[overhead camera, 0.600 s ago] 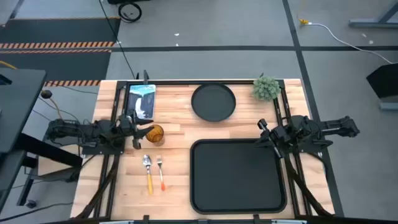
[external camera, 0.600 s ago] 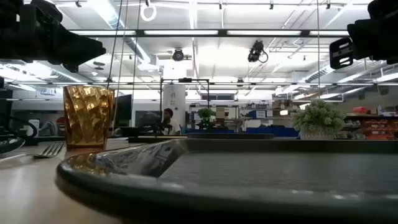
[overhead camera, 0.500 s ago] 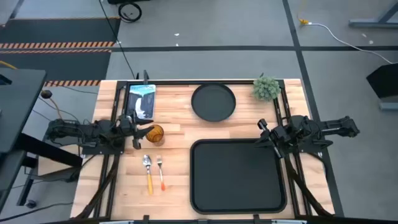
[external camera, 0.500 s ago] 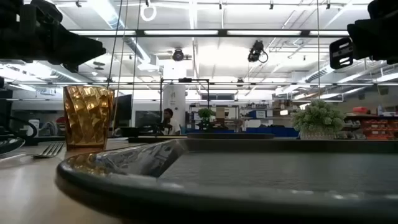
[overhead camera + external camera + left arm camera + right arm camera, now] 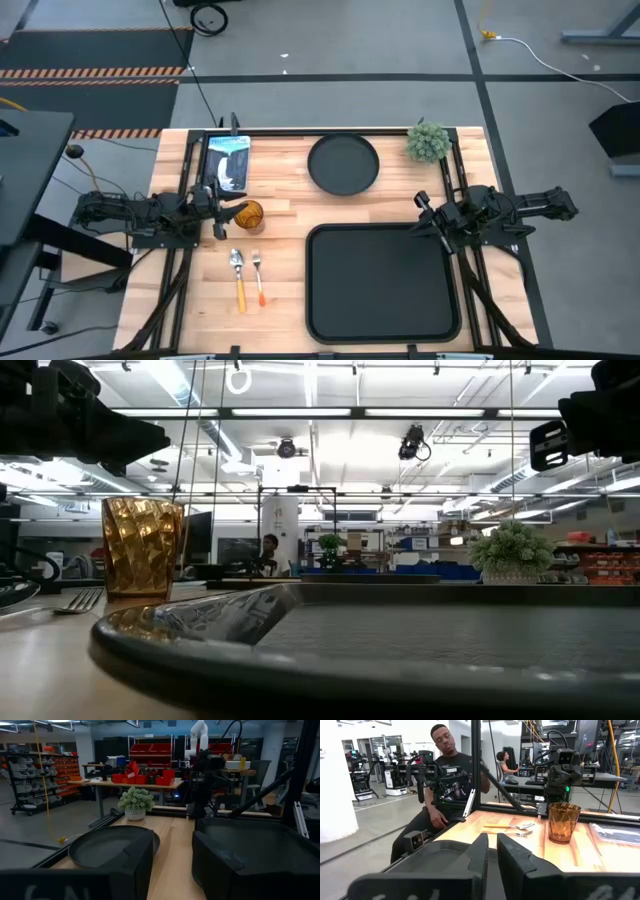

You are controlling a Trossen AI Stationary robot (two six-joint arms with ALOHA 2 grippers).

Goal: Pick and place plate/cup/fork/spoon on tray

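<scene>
The left arm lies low and stretched out across the left edge of the table, its left gripper [image 5: 222, 217] hanging just beside the cup [image 5: 250, 216]; its wrist view shows the two fingers [image 5: 132, 865] spread apart with nothing between them. The right arm lies the same way along the right edge, folded in toward the centre; the right gripper [image 5: 424, 212] hovers over the far right corner of the tray [image 5: 381, 322], and its wrist view shows the fingers [image 5: 479, 855] only narrowly parted, gripping nothing.

The tray sits bare on the near right part of the table [image 5: 285, 290]; the plate [image 5: 343, 165] rests on the wood just beyond it, apart from its rim. The cup stands upright on the left side; the spoon [image 5: 238, 275] and fork [image 5: 258, 277] lie side by side just in front of it, handles toward the near edge, spoon on the outer side. A small potted plant [image 5: 428, 141] stands at the far right corner, and a booklet [image 5: 227, 161] lies at the far left.
</scene>
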